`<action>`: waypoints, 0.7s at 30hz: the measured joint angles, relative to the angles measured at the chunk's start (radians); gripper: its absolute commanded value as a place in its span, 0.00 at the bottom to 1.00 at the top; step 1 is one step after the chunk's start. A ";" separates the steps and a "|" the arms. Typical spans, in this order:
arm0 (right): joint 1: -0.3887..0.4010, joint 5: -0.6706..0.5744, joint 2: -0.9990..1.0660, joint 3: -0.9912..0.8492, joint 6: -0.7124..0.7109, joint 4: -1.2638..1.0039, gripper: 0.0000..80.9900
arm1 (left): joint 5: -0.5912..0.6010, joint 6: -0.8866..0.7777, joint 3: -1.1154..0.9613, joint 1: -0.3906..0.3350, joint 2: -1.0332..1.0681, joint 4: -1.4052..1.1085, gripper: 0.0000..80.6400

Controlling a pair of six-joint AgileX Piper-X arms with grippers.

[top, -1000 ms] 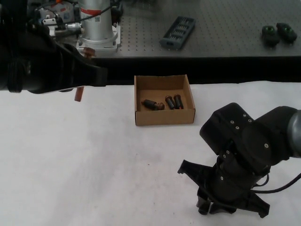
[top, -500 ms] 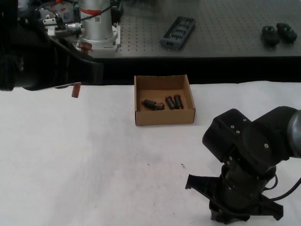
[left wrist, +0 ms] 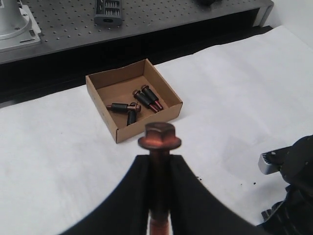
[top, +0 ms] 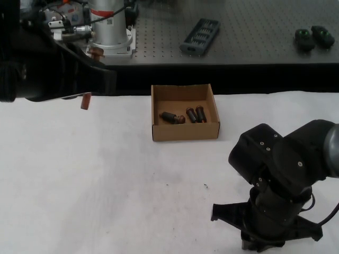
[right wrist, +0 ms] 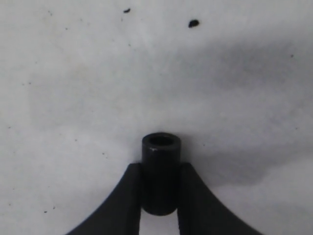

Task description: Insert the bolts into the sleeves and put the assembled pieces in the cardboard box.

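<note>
While my L gripper (left wrist: 159, 164) is clamped on a copper bolt (left wrist: 159, 141), up off the white sheet (top: 106, 185) left of the cardboard box (top: 185, 130), R gripper (right wrist: 161, 170) pinches a black sleeve (right wrist: 161, 147) near the front edge. I see several assembled pcs (top: 183, 116) lying in the box.

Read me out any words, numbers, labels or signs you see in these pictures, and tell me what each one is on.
No text can be read anywhere.
A small marking on the metal column at the back of the bench: too small to read.
The cardboard box, the bolt and the sleeve: no print visible.
</note>
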 measured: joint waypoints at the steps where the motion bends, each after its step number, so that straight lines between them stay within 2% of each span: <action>1: 0.000 0.002 0.000 0.000 -0.030 -0.005 0.15 | 0.000 0.000 0.000 0.000 0.000 0.000 0.06; 6: 0.000 0.010 0.000 0.000 -0.192 -0.045 0.15 | 0.000 0.000 0.009 0.000 0.000 -0.034 0.06; 9: 0.000 0.010 0.000 0.000 -0.322 -0.083 0.15 | 0.000 0.000 0.051 0.000 0.000 -0.150 0.06; 15: 0.000 0.018 0.000 0.008 -0.602 -0.168 0.15 | 0.000 -0.061 0.263 0.008 0.002 -0.443 0.06; 18: 0.000 -0.010 -0.046 0.058 -0.663 -0.224 0.15 | 0.018 -0.089 0.330 0.027 0.025 -0.541 0.06; 21: 0.000 -0.054 -0.143 0.153 -0.682 -0.293 0.15 | 0.092 -0.135 0.353 0.054 0.076 -0.638 0.06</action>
